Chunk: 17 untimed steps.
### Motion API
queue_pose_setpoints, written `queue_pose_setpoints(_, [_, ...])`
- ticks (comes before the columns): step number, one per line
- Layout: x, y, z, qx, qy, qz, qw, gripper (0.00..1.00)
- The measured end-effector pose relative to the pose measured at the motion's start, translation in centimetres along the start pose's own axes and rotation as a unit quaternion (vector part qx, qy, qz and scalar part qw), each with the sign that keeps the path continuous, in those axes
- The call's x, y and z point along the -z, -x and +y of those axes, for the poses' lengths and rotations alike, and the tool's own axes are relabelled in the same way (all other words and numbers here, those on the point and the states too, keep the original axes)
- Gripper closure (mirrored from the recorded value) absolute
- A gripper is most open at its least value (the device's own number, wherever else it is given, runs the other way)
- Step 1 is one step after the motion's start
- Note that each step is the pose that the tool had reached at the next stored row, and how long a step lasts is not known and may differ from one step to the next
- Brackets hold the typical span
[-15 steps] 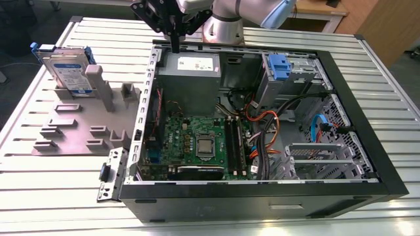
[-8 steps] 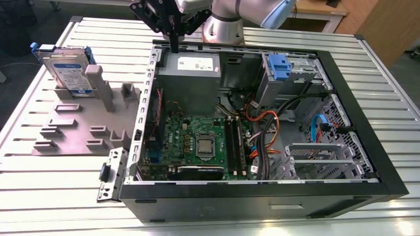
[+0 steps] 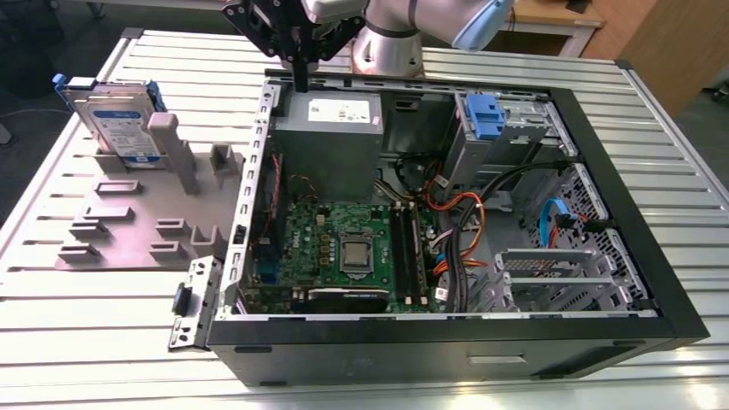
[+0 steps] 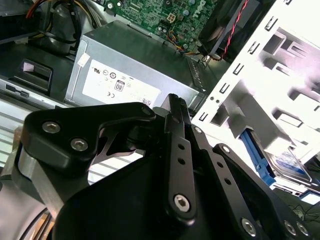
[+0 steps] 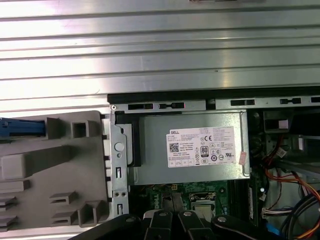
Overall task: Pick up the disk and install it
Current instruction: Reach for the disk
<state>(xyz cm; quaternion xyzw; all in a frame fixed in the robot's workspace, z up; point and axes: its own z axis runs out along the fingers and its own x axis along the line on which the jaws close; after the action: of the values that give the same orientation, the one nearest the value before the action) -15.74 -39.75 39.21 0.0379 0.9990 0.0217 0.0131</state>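
The disk (image 3: 114, 120), a silver-grey drive with a white-and-blue label in a blue bracket, stands on edge in the grey holder (image 3: 148, 213) at the exterior view's left. Its blue edge also shows in the first wrist view (image 5: 20, 127) and the second wrist view (image 4: 287, 165). My gripper (image 3: 302, 79) hangs over the open computer case's back corner, above the power supply (image 3: 330, 120) and to the right of the disk. In the second wrist view my gripper (image 4: 175, 102) is shut with nothing held.
The open computer case (image 3: 615, 196) lies on a slatted metal table (image 3: 91, 333). Inside are a green motherboard (image 3: 341, 248), cables, and a grey drive cage (image 3: 518, 128) with a fixed blue handle (image 3: 484, 115). The holder has several upright posts.
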Motion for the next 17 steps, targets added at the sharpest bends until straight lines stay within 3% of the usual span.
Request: queue_pose_setpoints(17, [-0.02, -0.43, -0.03, 0.000, 0.0000, 0.0000, 1.00000, 0.89])
